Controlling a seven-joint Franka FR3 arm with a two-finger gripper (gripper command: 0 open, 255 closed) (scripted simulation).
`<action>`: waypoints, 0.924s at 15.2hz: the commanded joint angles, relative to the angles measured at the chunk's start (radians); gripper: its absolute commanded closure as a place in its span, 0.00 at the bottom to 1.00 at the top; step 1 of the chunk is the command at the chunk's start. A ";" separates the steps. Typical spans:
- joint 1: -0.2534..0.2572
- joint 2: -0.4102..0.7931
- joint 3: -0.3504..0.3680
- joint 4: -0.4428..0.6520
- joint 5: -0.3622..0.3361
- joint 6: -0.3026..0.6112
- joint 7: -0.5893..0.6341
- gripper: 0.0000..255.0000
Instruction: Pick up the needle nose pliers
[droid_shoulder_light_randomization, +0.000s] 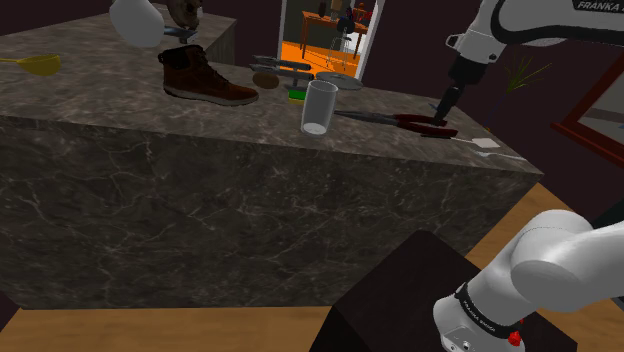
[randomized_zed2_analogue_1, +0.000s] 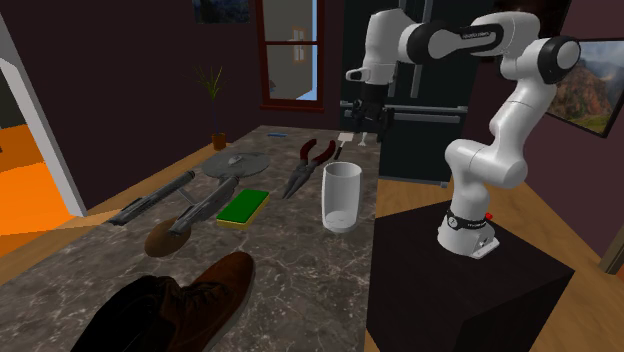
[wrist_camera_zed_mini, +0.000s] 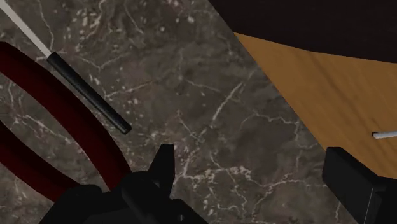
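The needle nose pliers (droid_shoulder_light_randomization: 400, 122) lie flat on the dark marble counter (droid_shoulder_light_randomization: 150, 130), grey jaws toward the glass, dark red handles (randomized_zed2_analogue_1: 320, 150) toward the counter's end. My black gripper (droid_shoulder_light_randomization: 440, 108) hangs low over that end, just beside the handles. In the wrist view the fingers (wrist_camera_zed_mini: 162, 168) stand wide apart with bare marble between them, so the gripper (wrist_camera_zed_mini: 254, 184) is open and holds nothing. One red handle (wrist_camera_zed_mini: 57, 121) runs just outside one finger.
A clear glass (droid_shoulder_light_randomization: 319, 107) stands next to the pliers' tip. Farther along are a green sponge (droid_shoulder_light_randomization: 298, 96), a grey starship model (randomized_zed2_analogue_1: 215, 185) and a brown boot (droid_shoulder_light_randomization: 205, 78). A thin black-and-white stick (wrist_camera_zed_mini: 89, 92) lies by the handles. The counter edge and wooden floor (wrist_camera_zed_mini: 318, 76) are close.
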 joint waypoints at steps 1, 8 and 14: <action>0.015 0.050 -0.048 0.015 -0.012 0.041 -0.094 0.00; 0.077 0.295 -0.223 0.169 0.017 0.144 -0.440 0.00; 0.102 0.456 -0.303 0.257 0.089 0.206 -0.636 0.00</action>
